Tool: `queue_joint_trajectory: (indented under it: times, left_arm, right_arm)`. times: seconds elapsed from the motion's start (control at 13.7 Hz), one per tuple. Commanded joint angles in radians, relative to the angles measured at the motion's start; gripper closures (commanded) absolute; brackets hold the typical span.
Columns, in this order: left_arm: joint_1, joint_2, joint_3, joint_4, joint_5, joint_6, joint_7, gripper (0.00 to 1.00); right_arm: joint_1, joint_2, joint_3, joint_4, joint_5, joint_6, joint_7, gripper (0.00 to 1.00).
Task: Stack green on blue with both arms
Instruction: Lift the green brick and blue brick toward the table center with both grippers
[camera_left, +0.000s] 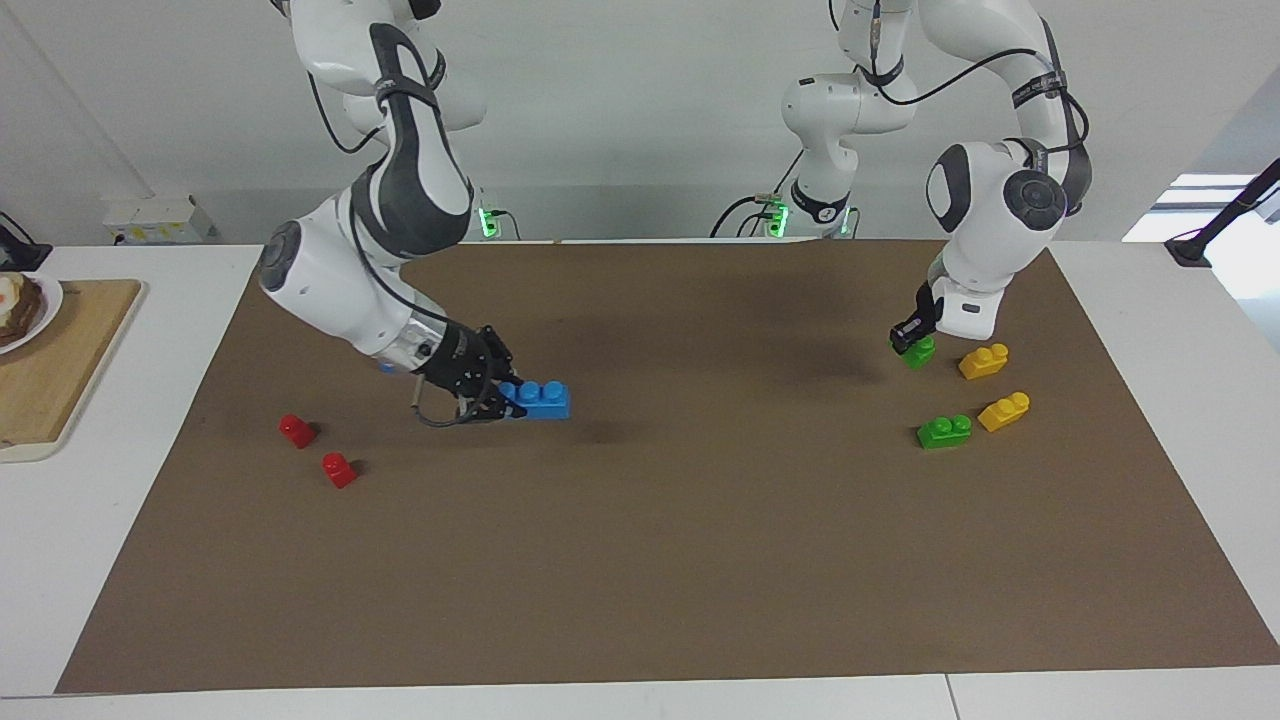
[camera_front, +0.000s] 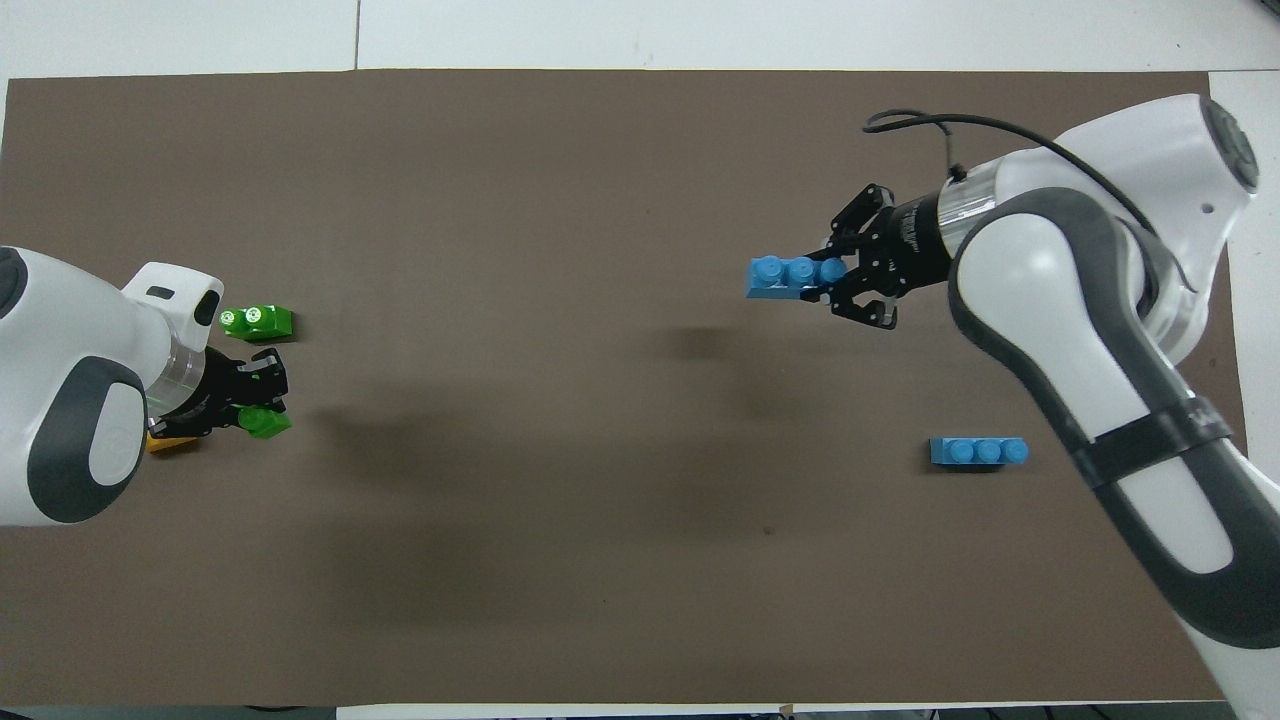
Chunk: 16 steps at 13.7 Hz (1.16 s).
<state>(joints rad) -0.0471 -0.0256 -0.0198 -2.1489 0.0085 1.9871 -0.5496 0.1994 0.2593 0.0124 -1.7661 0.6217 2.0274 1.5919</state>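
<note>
Brown mat (camera_left: 640, 560) covers the surface; two red bricks (camera_left: 338, 469) sit loose toward the right arm's end, two yellow bricks (camera_left: 1004, 410) and a spare green brick (camera_left: 944, 431) toward the left arm's end; cutting board (camera_left: 50, 370) with a plate at the right arm's edge; I see nothing between the two claws but bare mat.

Right claw (camera_left: 497, 396) clamped on one end of the blue brick (camera_left: 537, 399), carried in the air over the mat, studs up, long axis running along the surface's length, free end toward the middle.

Left claw (camera_left: 908, 340) pinched shut on the green brick (camera_left: 919, 351), lifted over the mat beside a yellow brick; I cannot read its axis.

Overhead view alone shows the second blue brick (camera_front: 979, 452), nearer the robots; facing view hides it under the right arm; red bricks show only in the facing view.
</note>
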Motion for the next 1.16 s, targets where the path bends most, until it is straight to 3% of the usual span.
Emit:
queue_joint_trajectory:
  times: [0.0,0.15,0.44,0.73,0.95,1.09]
  left_arm:
    - [-0.011,0.036,0.005,0.058,-0.045,-0.033,-0.078,1.00]
    - [-0.013,0.039,0.005,0.070,-0.070,-0.043,-0.096,1.00]
    - [-0.083,0.039,0.005,0.072,-0.070,-0.050,-0.404,1.00]
    - [-0.143,0.039,0.003,0.073,-0.070,-0.019,-0.737,1.00]
    - [-0.158,0.042,0.003,0.081,-0.074,-0.008,-0.883,1.00]
    - [-0.157,0.062,0.001,0.138,-0.105,-0.016,-0.946,1.00]
  right_arm:
    - [0.096,-0.021,-0.006,-0.047,0.015,0.051,0.075,1.00]
    - [0.170,-0.041,-0.006,-0.107,0.015,0.118,0.077,1.00]
    - [0.287,-0.057,-0.005,-0.188,0.016,0.296,0.068,1.00]
    - [0.310,-0.048,-0.003,-0.211,0.087,0.397,0.077,1.00]
    - [0.339,-0.028,-0.003,-0.217,0.104,0.447,0.076,1.00]
    - [0.371,0.001,-0.003,-0.217,0.105,0.487,0.074,1.00]
